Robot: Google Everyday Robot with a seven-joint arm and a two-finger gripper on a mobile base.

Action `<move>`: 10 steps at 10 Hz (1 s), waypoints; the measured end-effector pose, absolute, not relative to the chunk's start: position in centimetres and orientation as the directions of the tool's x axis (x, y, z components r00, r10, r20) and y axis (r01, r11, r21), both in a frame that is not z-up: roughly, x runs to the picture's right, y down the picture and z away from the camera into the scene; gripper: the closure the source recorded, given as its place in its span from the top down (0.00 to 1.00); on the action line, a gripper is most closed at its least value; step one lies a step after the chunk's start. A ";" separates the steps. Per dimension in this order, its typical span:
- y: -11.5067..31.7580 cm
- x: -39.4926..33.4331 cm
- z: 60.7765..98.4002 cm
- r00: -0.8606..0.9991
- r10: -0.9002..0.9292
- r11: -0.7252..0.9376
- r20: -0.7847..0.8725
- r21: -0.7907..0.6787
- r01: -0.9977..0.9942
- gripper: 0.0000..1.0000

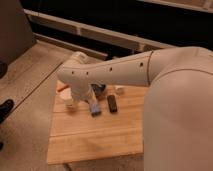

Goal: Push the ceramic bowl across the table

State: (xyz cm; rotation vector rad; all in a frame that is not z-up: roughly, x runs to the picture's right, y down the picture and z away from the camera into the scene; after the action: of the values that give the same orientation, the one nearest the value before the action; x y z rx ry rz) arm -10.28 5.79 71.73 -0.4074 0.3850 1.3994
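Camera view, one entry per item.

Table [95, 135]: square top of pale wooden planks, standing on a speckled floor.

Arm [115, 72]: white, reached in from the right across the far edge and bent downward over the far-left part of the top.

Gripper [82, 100]: pointed down at the far-left part of the top, just beside the cup. It was partly open.

Bowl [102, 90]: dark and round, close to the far edge and left of its middle. It was largely hidden behind the arm, and contact with the gripper could not be told.

Cup [70, 104]: small and cream, near the left edge.

Blue item [95, 108]: lay just right of the gripper, nearer the centre than the bowl.

Black oblong item [112, 103]: lay right of the blue item, apart from it.

Small white item [119, 90]: sat at the far edge, right of the bowl.

Orange item [62, 88]: lay by the far-left corner; kind unclear.
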 end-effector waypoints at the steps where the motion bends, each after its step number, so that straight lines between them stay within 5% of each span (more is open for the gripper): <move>1: 4.8 -10.4 71.7 0.146 0.879 0.136 -0.455 -0.055 -0.989 0.65; 10: 2.5 -8.4 74.1 0.127 0.892 0.099 -0.434 -0.086 -0.991 0.65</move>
State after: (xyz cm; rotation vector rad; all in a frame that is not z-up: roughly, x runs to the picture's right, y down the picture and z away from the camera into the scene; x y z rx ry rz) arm -8.44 2.50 74.07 -0.3984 0.3024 1.4237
